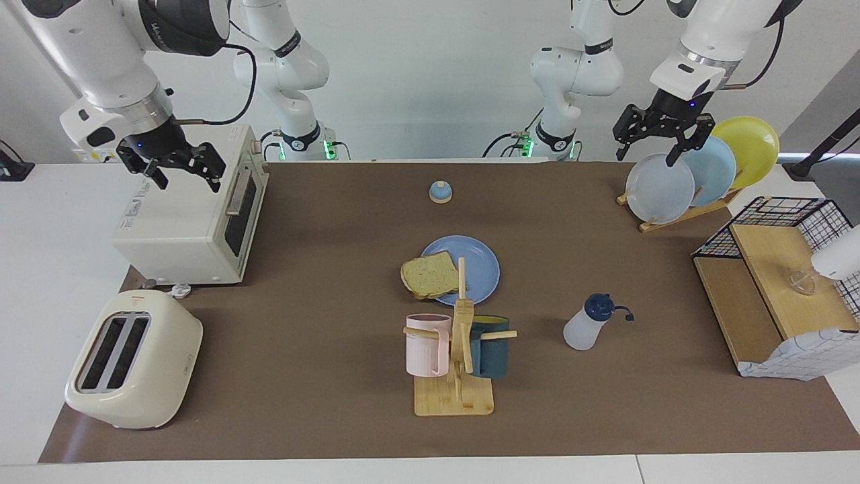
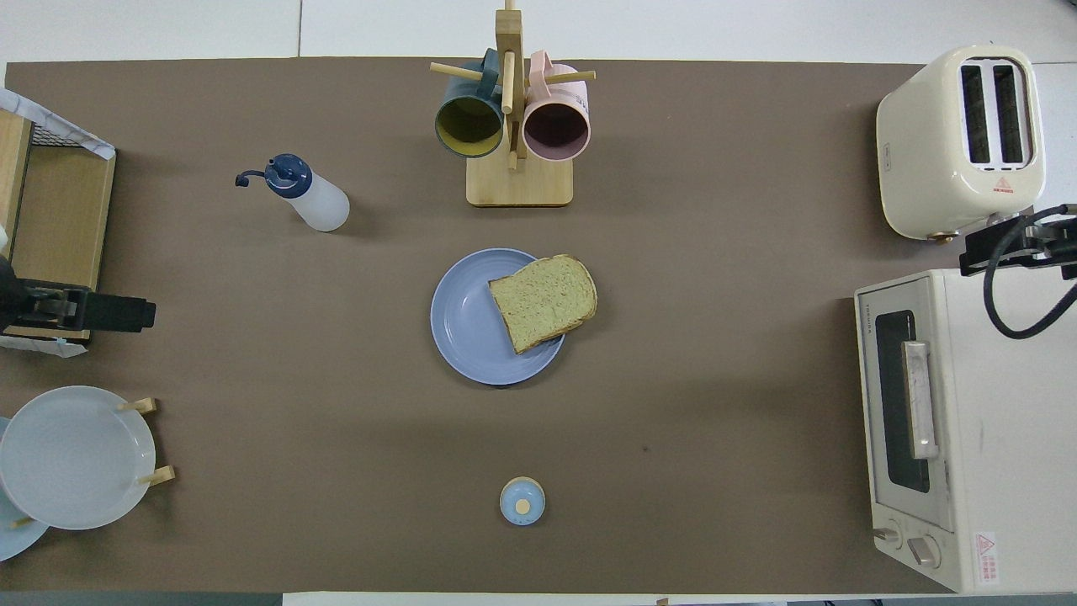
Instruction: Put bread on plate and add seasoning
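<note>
I find the toast slice resting on the periwinkle plate, overhanging its rim. Squeeze bottle untouched; whether seasoning was added, I cannot tell. Left gripper and right gripper both wide, empty.

We note a white table under a brown mat. On the mat: blue plate, squeeze bottle, mug stand, bell, plate rack, wooden crate. Toaster and oven straddle its edge.

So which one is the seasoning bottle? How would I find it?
Start at the wooden mug stand holding two mugs. Beside it, toward the left arm's end of the table, the seasoning bottle stands alone on the brown mat. It is cloudy white plastic with a dark blue cap.
</note>
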